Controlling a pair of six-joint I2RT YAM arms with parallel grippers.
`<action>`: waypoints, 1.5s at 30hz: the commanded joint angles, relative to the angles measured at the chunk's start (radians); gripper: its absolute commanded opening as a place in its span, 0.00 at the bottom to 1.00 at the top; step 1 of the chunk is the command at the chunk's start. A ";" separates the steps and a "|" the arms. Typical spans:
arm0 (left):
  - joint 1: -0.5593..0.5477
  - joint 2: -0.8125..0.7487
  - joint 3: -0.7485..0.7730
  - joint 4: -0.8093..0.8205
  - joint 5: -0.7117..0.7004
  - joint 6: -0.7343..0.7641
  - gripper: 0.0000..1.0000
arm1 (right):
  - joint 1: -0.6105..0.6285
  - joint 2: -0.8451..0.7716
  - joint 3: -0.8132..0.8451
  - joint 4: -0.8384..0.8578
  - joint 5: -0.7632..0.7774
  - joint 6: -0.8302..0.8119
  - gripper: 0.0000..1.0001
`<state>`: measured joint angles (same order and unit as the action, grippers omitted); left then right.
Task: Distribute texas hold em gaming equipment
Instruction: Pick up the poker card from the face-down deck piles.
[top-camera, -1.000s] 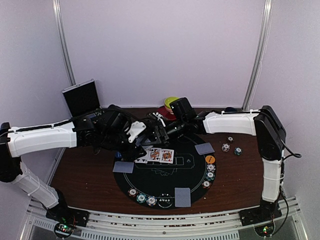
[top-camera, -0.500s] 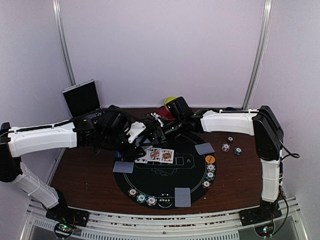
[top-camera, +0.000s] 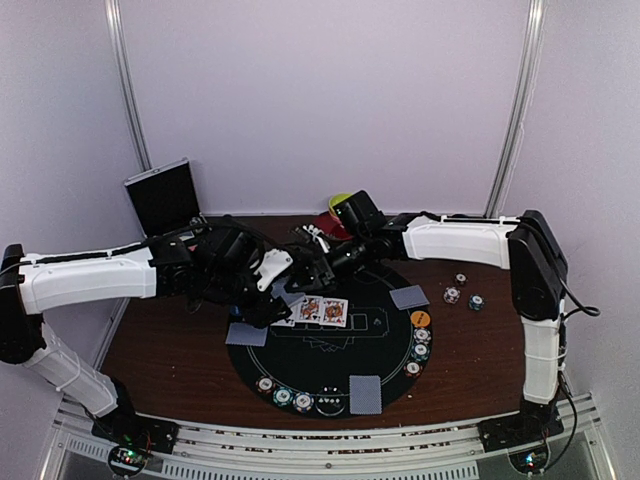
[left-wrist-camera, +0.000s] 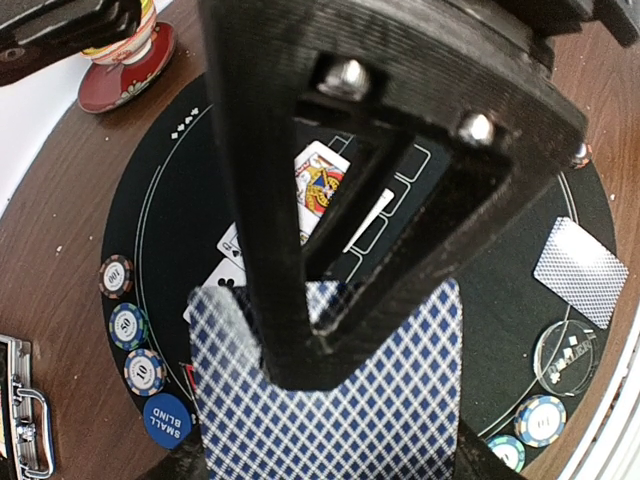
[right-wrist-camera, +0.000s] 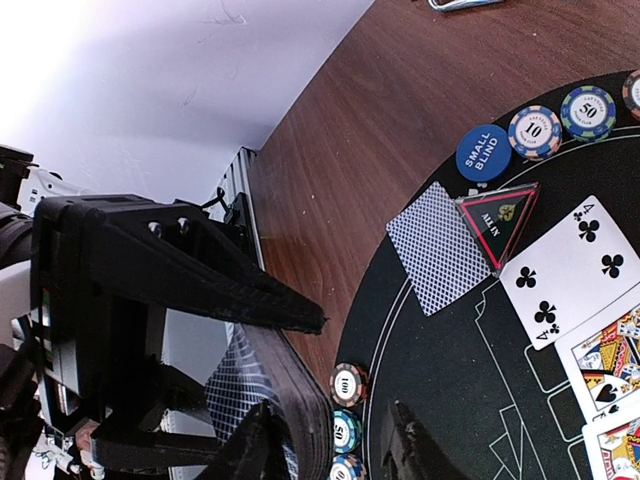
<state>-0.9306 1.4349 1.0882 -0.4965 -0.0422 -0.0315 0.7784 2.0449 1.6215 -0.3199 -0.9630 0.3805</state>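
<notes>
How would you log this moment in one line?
left gripper: holding stack of blue-checked playing cards | right gripper: open, jaws apart by stack edge | round black mat: face-up cards at centre

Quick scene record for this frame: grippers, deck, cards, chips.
left gripper: holding card deck
right gripper: jaws apart at the deck's edge, no card clearly gripped
face-up cards: row at centre of black mat
face-down cards: three, spaced around the mat's edge
chips: along the mat's rim; three more off it, right side
</notes>
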 joint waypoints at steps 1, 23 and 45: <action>-0.004 -0.003 0.004 0.050 -0.003 0.011 0.63 | -0.027 0.010 0.017 -0.070 0.052 -0.037 0.36; -0.016 0.021 0.016 0.049 0.028 0.031 0.63 | 0.038 0.084 0.030 0.077 -0.170 0.131 0.61; -0.030 0.019 0.007 0.050 0.024 0.039 0.63 | -0.019 0.110 0.052 -0.096 -0.063 -0.008 0.37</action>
<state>-0.9531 1.4612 1.0866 -0.4942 -0.0223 -0.0071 0.7891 2.1300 1.6627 -0.3370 -1.1038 0.4255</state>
